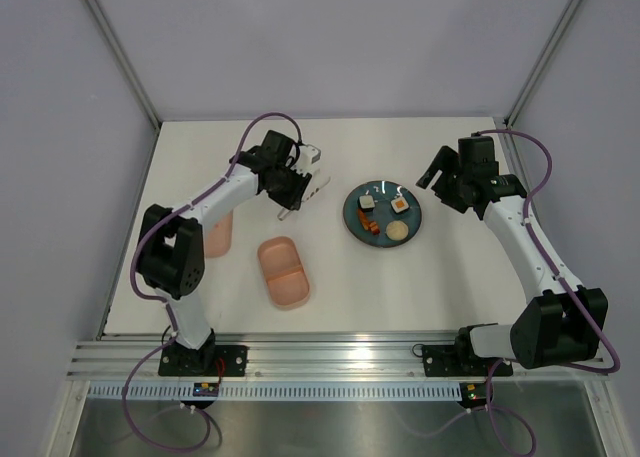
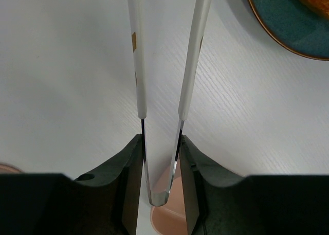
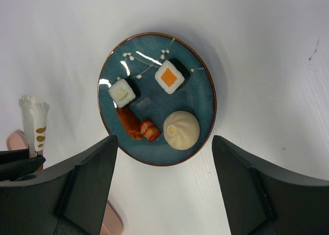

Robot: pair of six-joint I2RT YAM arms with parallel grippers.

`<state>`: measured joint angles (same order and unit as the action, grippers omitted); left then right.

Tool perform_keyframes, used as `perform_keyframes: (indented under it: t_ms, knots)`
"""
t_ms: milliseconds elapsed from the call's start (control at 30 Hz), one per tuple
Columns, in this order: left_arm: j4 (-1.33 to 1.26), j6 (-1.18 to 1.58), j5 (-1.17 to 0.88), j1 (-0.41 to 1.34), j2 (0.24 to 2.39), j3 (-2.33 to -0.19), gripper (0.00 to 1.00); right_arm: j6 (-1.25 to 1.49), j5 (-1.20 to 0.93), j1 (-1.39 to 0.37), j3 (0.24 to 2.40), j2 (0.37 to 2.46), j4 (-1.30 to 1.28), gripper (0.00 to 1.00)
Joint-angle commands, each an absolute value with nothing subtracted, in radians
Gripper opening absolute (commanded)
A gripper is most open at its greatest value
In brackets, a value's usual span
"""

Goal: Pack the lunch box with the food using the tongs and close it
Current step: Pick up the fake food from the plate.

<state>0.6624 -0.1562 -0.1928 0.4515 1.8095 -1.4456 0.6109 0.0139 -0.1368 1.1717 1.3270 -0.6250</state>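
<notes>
The pink two-compartment lunch box (image 1: 283, 272) lies open on the table, its pink lid (image 1: 218, 234) to its left under the left arm. My left gripper (image 1: 293, 195) is shut on the tongs (image 1: 314, 188), near their hinge. In the left wrist view the tongs (image 2: 187, 80) reach forward from the gripper (image 2: 161, 152), arms apart, tips out of frame. The food lies on the teal plate (image 3: 200, 101): two rice rolls (image 3: 170, 77), a beige bun (image 3: 181, 129) and orange-red sausage bits (image 3: 150, 129). My right gripper (image 3: 163, 142) hangs open to the right of the plate, holding nothing.
The plate (image 1: 383, 214) sits right of centre, its rim (image 2: 288, 24) ahead and right of the tongs. A corner of the lunch box (image 2: 172, 217) shows beneath the tongs' hinge. The paw-shaped tong tips (image 3: 36, 124) appear left of the plate. Walls enclose the table.
</notes>
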Motion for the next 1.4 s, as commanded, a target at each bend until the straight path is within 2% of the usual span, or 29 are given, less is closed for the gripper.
perform_keyframes:
  t_ms: [0, 267, 1367]
  knots:
    - [0.649, -0.147, -0.215, 0.457, 1.827, -1.442, 0.35, 0.614, 0.005, -0.143, 1.183, 1.316, -0.604, 0.82]
    - [0.652, -0.147, -0.216, 0.466, 1.847, -1.437, 0.41, 0.612, 0.005, -0.143, 1.184, 1.318, -0.604, 0.82]
    - [0.663, -0.144, -0.23, 0.482, 1.844, -1.436, 0.41, 0.617, 0.005, -0.144, 1.174, 1.301, -0.601, 0.82]
